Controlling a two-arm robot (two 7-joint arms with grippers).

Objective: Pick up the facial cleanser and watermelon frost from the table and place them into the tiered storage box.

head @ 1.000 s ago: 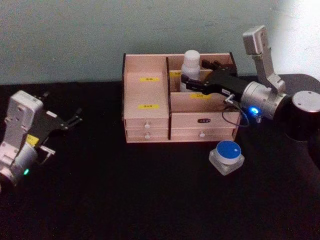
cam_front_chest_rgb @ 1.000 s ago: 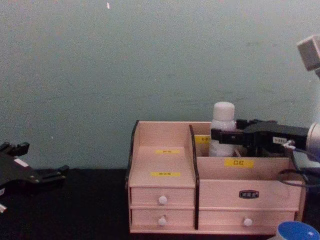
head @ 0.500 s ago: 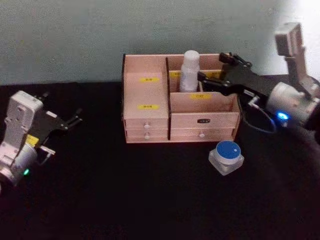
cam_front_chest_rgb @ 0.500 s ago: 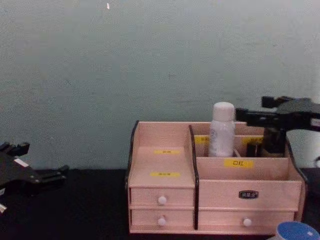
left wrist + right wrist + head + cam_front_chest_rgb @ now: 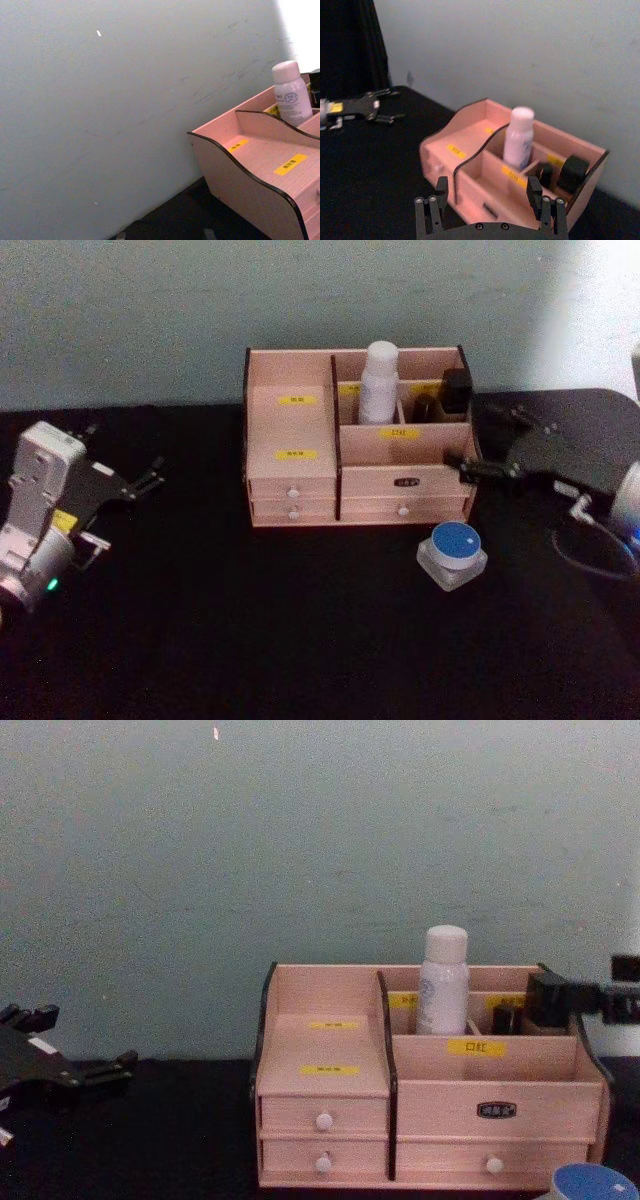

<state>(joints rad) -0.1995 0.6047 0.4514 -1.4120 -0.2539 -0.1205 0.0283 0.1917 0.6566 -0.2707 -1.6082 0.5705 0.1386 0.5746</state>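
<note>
Head view: the left gripper (image 5: 150, 475) is resting parked at far left, fingers spread and empty. The tiered storage box (image 5: 290, 425) is holding the facial cleanser (image 5: 378, 380) upright in a rear compartment, so that half appears done. The watermelon frost (image 5: 453, 553), a blue-lidded jar, is sitting on the table (image 5: 250, 640) just before the box's right front corner. The right gripper (image 5: 487, 182) is hovering beside the box's right end, spread and empty; next it must descend over the jar and close.
</note>
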